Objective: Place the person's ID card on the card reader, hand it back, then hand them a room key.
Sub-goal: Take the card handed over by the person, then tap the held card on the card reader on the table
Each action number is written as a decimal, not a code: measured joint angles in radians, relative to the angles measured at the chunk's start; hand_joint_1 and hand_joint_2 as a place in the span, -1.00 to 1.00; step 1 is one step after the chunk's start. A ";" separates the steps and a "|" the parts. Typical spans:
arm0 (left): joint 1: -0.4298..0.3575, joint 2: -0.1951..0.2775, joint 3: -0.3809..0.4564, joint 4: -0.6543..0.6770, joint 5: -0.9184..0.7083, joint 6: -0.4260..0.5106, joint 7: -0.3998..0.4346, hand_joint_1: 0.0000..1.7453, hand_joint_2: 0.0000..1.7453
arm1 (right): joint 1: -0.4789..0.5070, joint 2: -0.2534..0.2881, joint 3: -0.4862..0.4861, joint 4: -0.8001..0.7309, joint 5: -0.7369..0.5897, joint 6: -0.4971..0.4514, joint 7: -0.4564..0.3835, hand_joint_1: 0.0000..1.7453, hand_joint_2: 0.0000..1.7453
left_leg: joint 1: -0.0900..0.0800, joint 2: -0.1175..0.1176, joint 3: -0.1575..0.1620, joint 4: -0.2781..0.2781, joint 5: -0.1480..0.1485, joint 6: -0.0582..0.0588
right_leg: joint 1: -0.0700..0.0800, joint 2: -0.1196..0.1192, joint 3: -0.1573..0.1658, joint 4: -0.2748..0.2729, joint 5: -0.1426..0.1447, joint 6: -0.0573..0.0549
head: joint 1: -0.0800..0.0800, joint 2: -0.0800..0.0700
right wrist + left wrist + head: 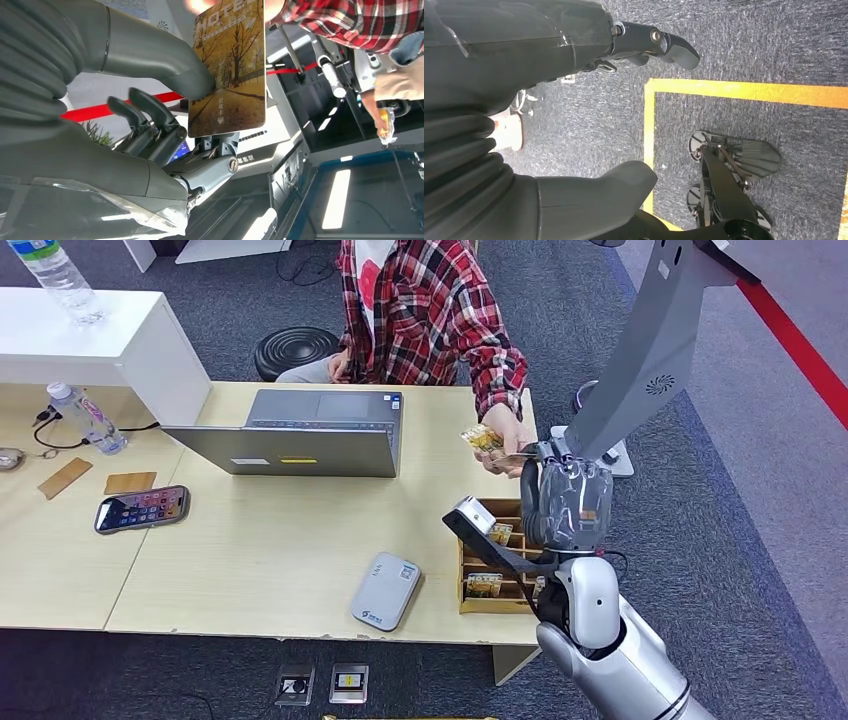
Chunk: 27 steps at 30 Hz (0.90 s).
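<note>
Handover underway: my right hand [150,125] pinches the glossy hotel room key [230,70] between thumb and fingers, raised past the desk's [300,550] far right corner so the person's hand [497,445] can take its free end. Wooden card tray [470,585] sits at the right edge. My left hand [574,100] hangs empty, fingers apart.

Two bottles [58,278] [88,418], one laptop [300,433], one phone [141,509]

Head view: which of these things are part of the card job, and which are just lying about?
Job: room key card pinched by right hand, person's hand on it, card reader, wooden card box.
Lying about: laptop, phone, water bottles.
</note>
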 joint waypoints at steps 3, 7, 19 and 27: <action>0.000 -0.002 0.000 0.004 0.003 -0.004 0.000 -1.00 1.00 | 0.008 0.000 0.000 -0.003 -0.006 -0.002 -0.008 1.00 1.00 | 0.000 0.000 0.000 0.000 0.000 0.000 | 0.000 0.000 0.000 0.000 0.000 0.000 | 0.000 0.000; 0.000 -0.004 0.000 0.010 0.010 -0.015 0.000 -1.00 1.00 | 0.015 0.000 0.002 -0.018 -0.051 0.045 -0.037 1.00 1.00 | 0.000 0.000 0.000 0.000 0.000 0.000 | 0.000 0.000 0.000 0.000 0.000 0.000 | 0.000 0.000; -0.008 -0.017 0.000 0.039 0.015 -0.044 -0.007 -1.00 1.00 | 0.035 0.051 0.092 -0.043 -0.282 0.294 -0.142 1.00 1.00 | 0.000 0.000 0.000 0.000 0.000 0.000 | 0.000 0.000 0.000 0.000 0.000 0.000 | 0.000 0.000; -0.012 -0.027 0.000 0.056 0.007 -0.051 -0.011 -1.00 1.00 | 0.039 0.104 0.149 0.033 -0.347 0.281 -0.141 1.00 1.00 | 0.000 0.000 -0.001 0.000 0.000 0.000 | 0.000 0.000 0.000 0.000 0.000 0.000 | 0.000 0.000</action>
